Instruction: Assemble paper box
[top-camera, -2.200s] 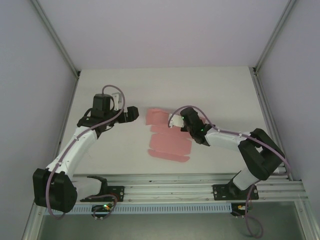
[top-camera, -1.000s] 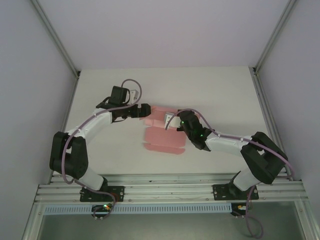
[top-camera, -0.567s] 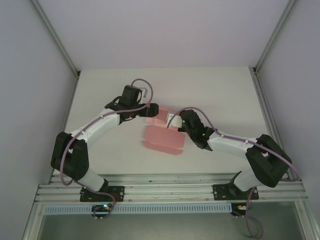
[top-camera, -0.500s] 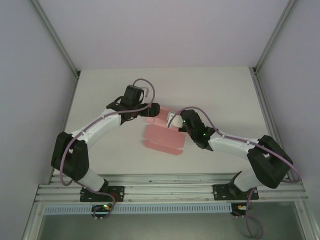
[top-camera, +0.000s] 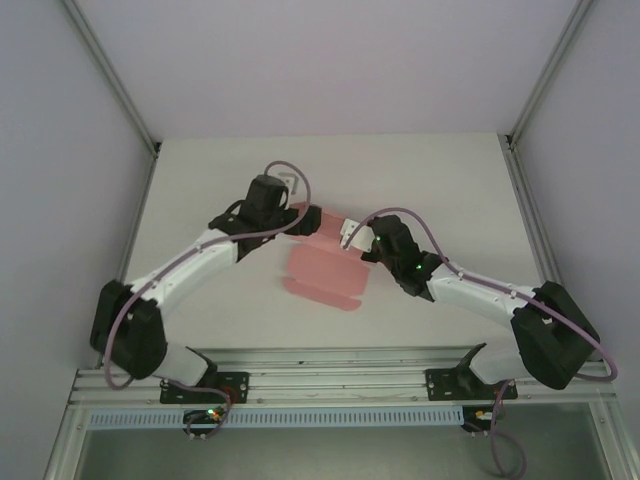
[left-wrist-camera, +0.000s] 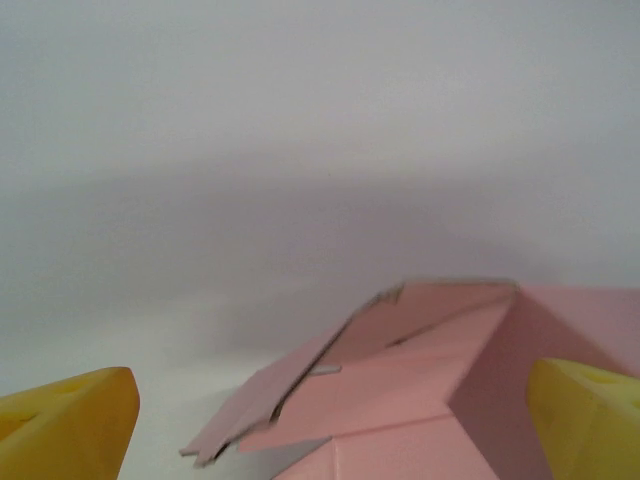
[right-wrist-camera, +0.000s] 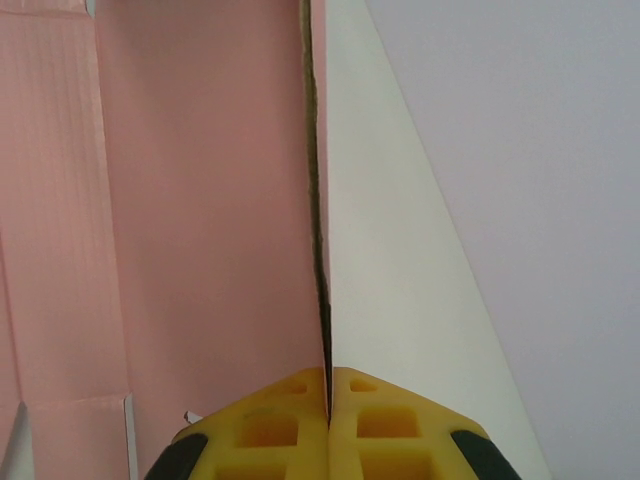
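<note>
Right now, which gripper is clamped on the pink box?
The right gripper: it is shut on an edge of the paper box, while the left gripper stands wide open.

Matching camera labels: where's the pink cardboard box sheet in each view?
Top external: pink cardboard box sheet lies in the middle of the table.
Left wrist: sheet at lower right, partly folded up.
Right wrist: sheet covers the left half.
Shared landmark: raised edge pinched by the right gripper, top and right wrist.

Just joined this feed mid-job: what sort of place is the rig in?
Probably an enclosed lab test cell: blank pale walls with metal frame posts around a white table, an aluminium rail at its near edge.
</note>
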